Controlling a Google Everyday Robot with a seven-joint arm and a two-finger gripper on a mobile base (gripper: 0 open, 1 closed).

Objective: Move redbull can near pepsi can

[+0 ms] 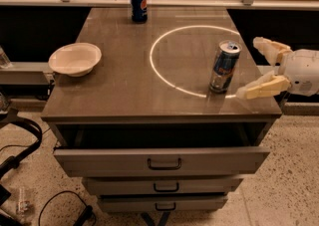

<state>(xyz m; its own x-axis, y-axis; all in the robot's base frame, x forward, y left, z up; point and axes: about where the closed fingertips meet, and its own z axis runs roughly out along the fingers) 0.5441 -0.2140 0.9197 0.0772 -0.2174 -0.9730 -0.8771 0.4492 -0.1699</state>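
Note:
The redbull can (225,66), slim, silver and blue, stands upright near the right edge of the grey cabinet top (124,90), on the bright ring of light. The pepsi can (138,4), dark blue, stands upright at the far edge of the top. My gripper (251,68) is at the right edge of the cabinet, just right of the redbull can. It is open: one cream finger (261,88) lies at the near side and the other (269,48) at the far side. It holds nothing and is apart from the can.
A white bowl (75,58) sits at the left edge of the top. The top drawer (162,160) is pulled partly open below. A shelf with clutter runs behind the cabinet. Cables lie on the floor at the left.

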